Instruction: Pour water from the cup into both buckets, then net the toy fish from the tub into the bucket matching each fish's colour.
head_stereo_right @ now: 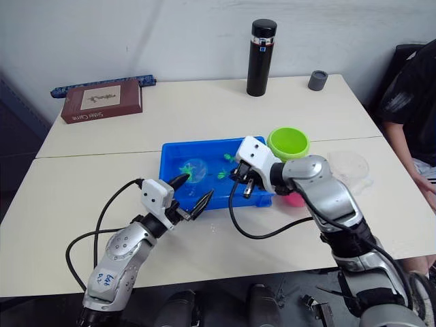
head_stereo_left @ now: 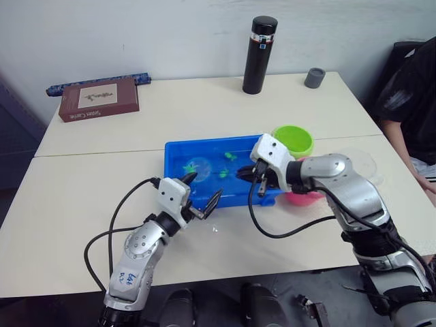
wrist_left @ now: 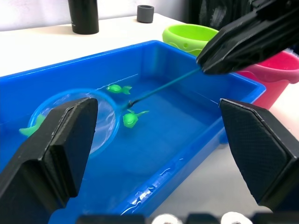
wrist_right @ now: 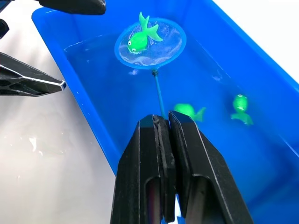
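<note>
Right hand [wrist_right: 163, 140]: fingers pinched on the net's thin handle, over the tub's [head_stereo_left: 174, 153] three o'clock end.
Net [wrist_right: 150, 43]: hoop in the water toward nine o'clock, one green fish [wrist_right: 140, 38] lying in it.
Left hand [head_stereo_left: 201, 194]: spread wide, holding nothing, at the tub's six o'clock rim.
Green bucket [head_stereo_left: 293, 139]: just past the tub, two o'clock.
Pink bucket [wrist_left: 275, 70]: beside it, nearer.
Risk: a tilted hoop on the lift could drop the fish onto the bench.

bright blue tub [head_stereo_left: 178, 155], green fish [wrist_right: 140, 39], lime bucket [head_stereo_left: 293, 139]
</note>
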Robot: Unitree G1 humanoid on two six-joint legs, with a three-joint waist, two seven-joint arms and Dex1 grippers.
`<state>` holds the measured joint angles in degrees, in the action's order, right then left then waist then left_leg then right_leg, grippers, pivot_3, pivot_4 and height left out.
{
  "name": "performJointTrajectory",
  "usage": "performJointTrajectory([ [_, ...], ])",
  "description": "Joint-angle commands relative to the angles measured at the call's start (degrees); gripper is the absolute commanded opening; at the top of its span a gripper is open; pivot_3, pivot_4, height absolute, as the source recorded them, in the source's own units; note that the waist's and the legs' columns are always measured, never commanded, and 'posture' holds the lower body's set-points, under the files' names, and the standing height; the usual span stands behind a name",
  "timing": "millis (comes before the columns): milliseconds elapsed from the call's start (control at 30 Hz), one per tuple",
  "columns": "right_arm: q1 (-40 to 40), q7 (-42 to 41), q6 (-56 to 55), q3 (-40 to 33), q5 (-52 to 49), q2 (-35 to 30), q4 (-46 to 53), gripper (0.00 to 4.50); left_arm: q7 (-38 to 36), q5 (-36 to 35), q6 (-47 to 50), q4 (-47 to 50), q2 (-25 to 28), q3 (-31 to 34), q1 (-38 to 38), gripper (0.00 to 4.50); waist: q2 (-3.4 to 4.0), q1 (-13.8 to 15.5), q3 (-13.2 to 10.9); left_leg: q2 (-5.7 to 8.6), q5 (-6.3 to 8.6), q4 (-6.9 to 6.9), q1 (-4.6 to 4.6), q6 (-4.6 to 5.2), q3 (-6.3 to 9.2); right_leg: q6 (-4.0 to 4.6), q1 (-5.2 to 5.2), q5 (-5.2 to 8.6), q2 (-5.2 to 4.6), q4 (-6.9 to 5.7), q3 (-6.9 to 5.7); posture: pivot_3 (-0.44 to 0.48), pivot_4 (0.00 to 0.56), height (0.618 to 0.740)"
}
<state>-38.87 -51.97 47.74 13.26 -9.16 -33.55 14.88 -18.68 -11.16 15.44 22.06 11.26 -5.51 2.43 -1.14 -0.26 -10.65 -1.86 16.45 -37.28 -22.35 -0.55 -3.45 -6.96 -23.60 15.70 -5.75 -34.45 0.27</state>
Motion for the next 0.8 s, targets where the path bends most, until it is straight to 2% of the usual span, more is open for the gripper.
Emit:
performJointTrajectory([
  [33,0.64,0.68,1.45,-3.53,-1.87,-2.29,4.26,0.0,-0.91,-0.77,-0.68,1.85,0.39,0.44,0.7,4.46,0.0,-0.02,0.0,0.0,0.0,0.0,-0.01,0.0,0.0,0.0,0.0,0.0,0.0,0.01,0.0,0.0,0.15,0.74],
  [533,2.6,4.69,9.67,-16.45,-8.25,-10.7,11.0,0.0,-2.26,-1.7,0.71,3.32,3.06,3.2,0.3,4.46,0.0,0.09,0.0,0.01,0.0,0.02,-0.03,0.01,0.01,0.02,0.0,0.01,-0.01,0.09,-0.01,0.0,0.15,0.74],
  [800,3.86,6.78,10.88,-22.63,-9.58,-16.44,10.49,0.0,-1.26,-1.29,1.34,3.27,3.68,4.48,0.21,4.46,0.0,0.09,0.0,0.01,0.01,0.06,-0.03,0.02,-0.01,0.02,0.0,0.01,-0.01,0.12,0.0,0.0,0.15,0.74],
])
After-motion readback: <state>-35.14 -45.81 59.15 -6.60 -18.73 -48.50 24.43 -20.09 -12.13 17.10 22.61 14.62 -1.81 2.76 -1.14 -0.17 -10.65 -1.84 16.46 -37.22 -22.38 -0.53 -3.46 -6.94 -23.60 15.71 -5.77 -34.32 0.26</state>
